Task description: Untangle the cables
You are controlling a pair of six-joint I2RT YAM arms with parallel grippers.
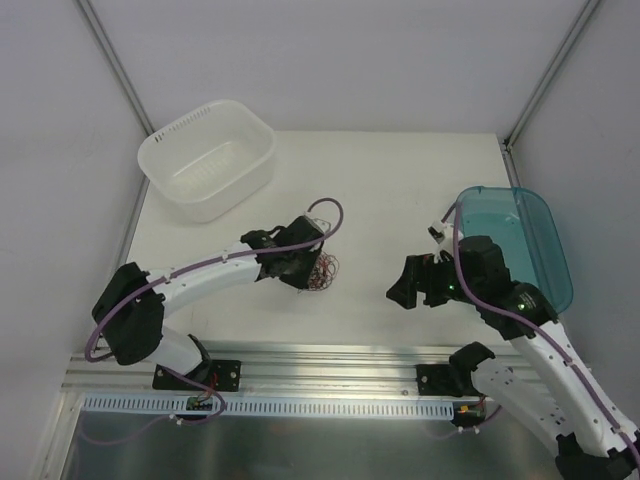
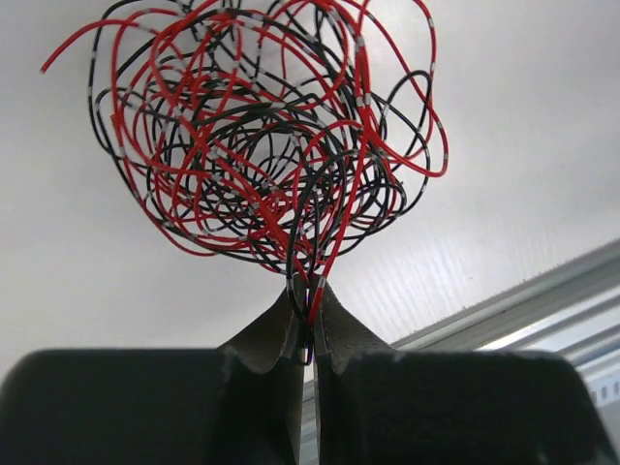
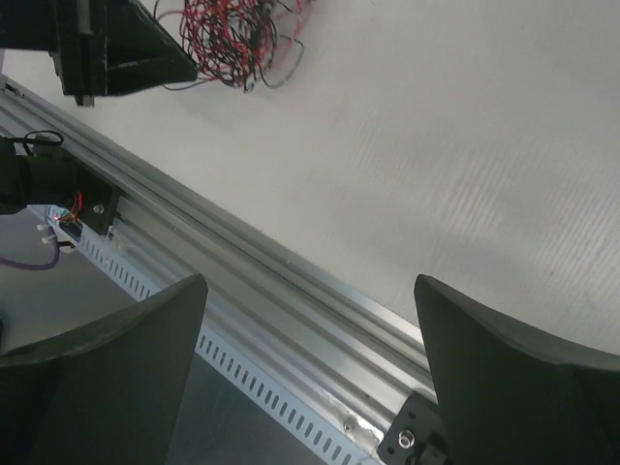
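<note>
The cables (image 2: 262, 136) are a tangled ball of thin red and black wires, hanging from my left gripper above the white table. My left gripper (image 2: 310, 291) is shut on a few strands of the bundle, one red and one black showing between the fingers. From the right wrist view the cables (image 3: 232, 34) appear at the top left, beside the left gripper's dark finger (image 3: 121, 48). My right gripper (image 3: 310, 291) is open with nothing between its fingers. It hovers to the right of the bundle (image 1: 402, 290), apart from it.
A white perforated basket (image 1: 208, 155) stands at the back left. A teal translucent bin (image 1: 520, 240) sits at the right edge, behind my right arm. A grey aluminium rail (image 1: 330, 365) runs along the table's near edge.
</note>
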